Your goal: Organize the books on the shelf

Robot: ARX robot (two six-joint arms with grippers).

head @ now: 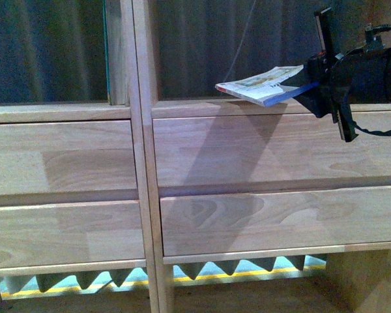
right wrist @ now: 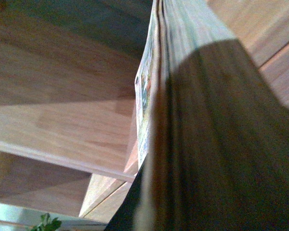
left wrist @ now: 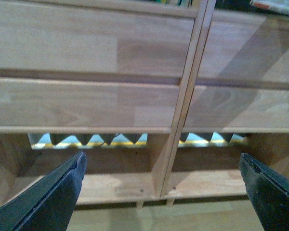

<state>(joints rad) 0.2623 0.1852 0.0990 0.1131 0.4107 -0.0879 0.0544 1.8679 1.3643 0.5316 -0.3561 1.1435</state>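
The light wood shelf [head: 247,150] fills the front view, with drawer fronts below open compartments. My right gripper [head: 313,81] is shut on a thin pale book [head: 264,85] with a blue edge. It holds the book nearly flat, just above the ledge of the right compartment. In the right wrist view the book [right wrist: 202,120] fills the frame edge-on and hides the jaws. A dark green book [head: 105,49] stands upright in the left compartment against the divider. My left gripper [left wrist: 161,185] is open and empty, low before the shelf's bottom compartments [left wrist: 111,185].
A vertical divider [head: 143,156] splits the shelf into two columns. The pleated hem of a grey curtain, with a yellow stripe [head: 234,268] on the floor beyond it, shows behind the bottom compartments. Short peg legs [left wrist: 139,204] stand on a pale floor. A black cable [head: 378,130] loops off the right arm.
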